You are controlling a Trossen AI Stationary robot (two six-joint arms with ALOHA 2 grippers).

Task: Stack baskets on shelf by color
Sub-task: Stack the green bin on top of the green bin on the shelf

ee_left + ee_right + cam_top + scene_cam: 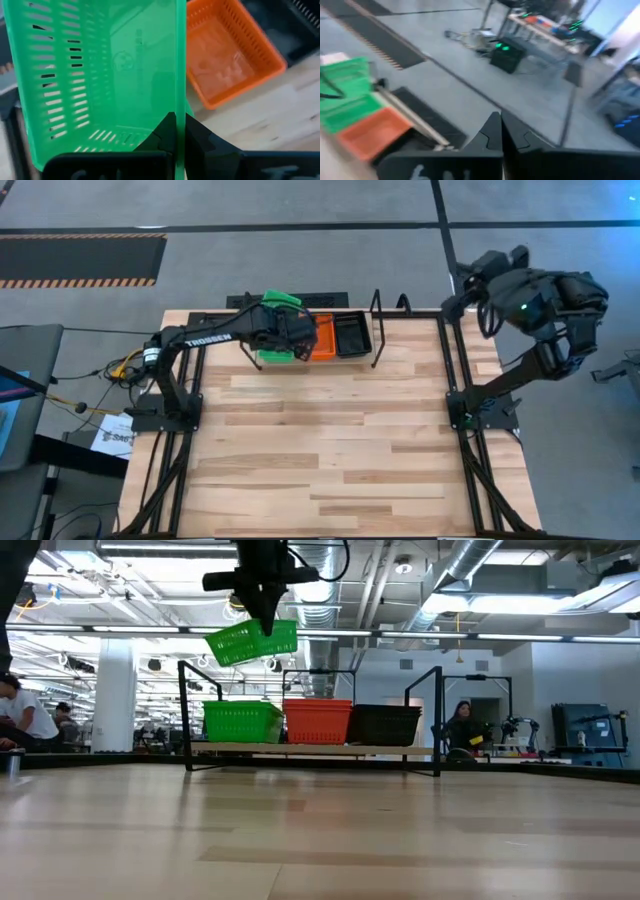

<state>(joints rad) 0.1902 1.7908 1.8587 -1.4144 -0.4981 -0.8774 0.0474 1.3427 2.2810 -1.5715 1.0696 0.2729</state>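
My left gripper (pixel 180 131) is shut on a green basket (pixel 252 641) and holds it in the air above the shelf's left end (pixel 282 320). On the black wire shelf (pixel 437 720), along the table's far edge, stand a green basket (pixel 241 722), an orange basket (pixel 318 720) and a black basket (pixel 385 724) side by side. In the left wrist view an orange basket (pixel 231 55) lies beyond the held one. My right gripper (pixel 500 131) is shut, touches nothing and is folded back past the table's far right corner (pixel 500 285). My left gripper pinches one side wall of the green basket at its rim (pixel 180 107), one finger inside the basket and one outside. It comes from above, pointing down. The basket hangs below the fingers, tilted and lifted clear above the green basket on the shelf.
The shelf's upright looped brackets (pixel 378 328) stand at its ends. Black tube frames of the arm mounts (pixel 455 395) run along the table's left and right sides. The wooden tabletop (pixel 320 440) spreads bare between them, toward the near edge.
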